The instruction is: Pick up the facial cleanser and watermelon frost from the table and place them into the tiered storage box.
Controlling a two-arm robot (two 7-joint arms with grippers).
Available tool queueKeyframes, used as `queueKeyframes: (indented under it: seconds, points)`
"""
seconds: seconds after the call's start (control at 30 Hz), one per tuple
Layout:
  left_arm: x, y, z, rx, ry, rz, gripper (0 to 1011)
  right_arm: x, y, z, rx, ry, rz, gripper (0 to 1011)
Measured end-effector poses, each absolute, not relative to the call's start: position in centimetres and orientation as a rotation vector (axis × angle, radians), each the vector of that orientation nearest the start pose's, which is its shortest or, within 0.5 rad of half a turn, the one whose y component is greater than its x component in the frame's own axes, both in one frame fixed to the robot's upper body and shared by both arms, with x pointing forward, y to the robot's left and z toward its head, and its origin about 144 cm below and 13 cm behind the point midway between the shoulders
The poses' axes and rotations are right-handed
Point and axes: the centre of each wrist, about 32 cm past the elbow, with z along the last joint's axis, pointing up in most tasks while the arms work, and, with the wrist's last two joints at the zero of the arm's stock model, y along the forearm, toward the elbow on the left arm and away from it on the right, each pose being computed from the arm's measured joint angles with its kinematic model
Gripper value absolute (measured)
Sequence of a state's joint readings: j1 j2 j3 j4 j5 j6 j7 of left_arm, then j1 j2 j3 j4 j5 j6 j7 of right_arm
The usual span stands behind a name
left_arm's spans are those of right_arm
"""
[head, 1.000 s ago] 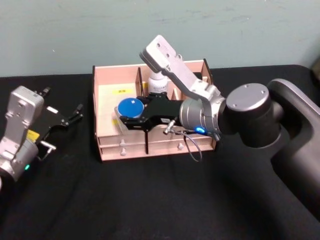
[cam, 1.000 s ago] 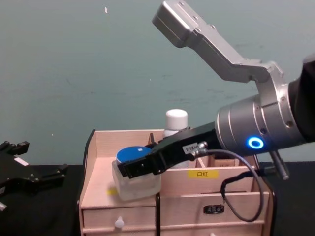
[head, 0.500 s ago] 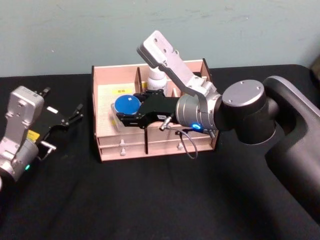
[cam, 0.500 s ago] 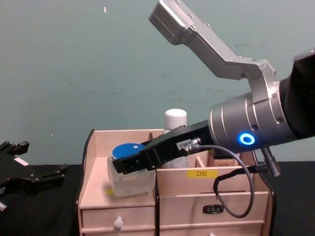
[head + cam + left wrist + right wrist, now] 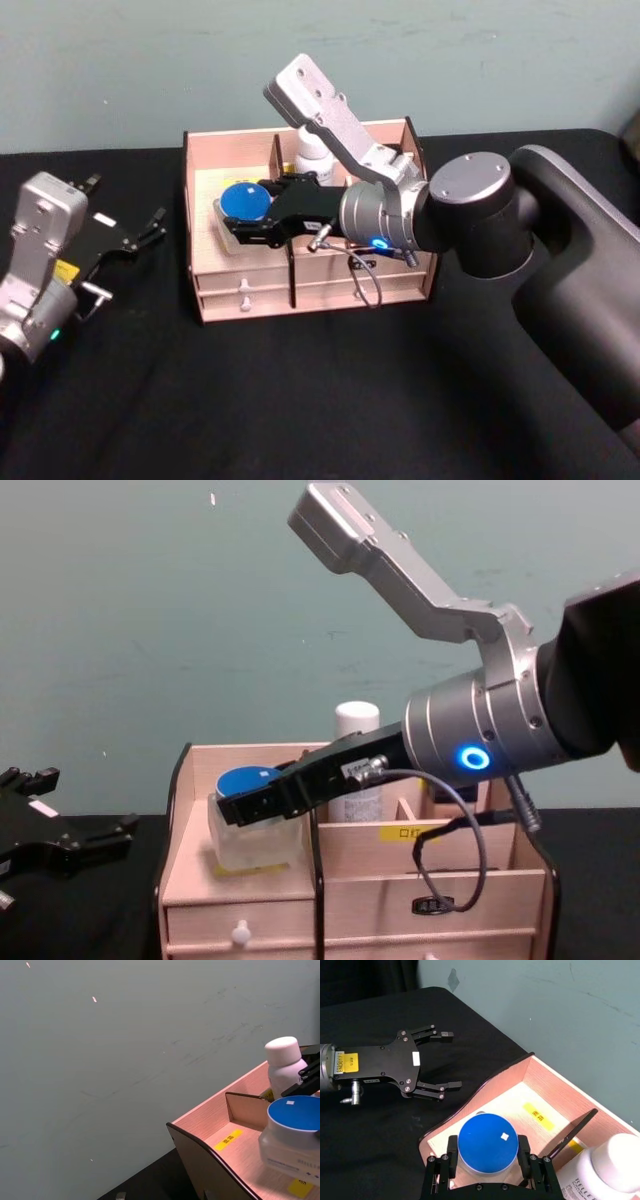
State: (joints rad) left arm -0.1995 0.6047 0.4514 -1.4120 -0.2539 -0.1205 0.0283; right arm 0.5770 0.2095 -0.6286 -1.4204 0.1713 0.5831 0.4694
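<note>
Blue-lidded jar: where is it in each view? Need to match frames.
Head: blue-lidded jar in the tiered storage box's left compartment, held by the right gripper.
Left wrist: jar at right edge.
Right wrist: jar bottom centre, between the fingers.
Chest: jar left of centre.
Shared landmark: white-capped bottle behind it.

The right arm (image 5: pixel 480 745) has a silver cylindrical wrist with a glowing blue ring, a black looped cable, dark rounded links and a black gripper (image 5: pixel 485 1172). The left gripper (image 5: pixel 427 1062) is black with a yellow label near its silver wrist.
</note>
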Motion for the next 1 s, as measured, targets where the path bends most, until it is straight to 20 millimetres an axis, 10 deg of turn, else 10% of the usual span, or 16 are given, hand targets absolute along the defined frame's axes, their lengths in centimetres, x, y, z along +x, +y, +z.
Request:
queueKeyframes:
  seconds: [1.0]
  points:
    - [48.9,31.0,114.0,0.304,-0.285,1.248,1009,57.0,-10.9,125.4,-0.496,0.021,-0.645,708]
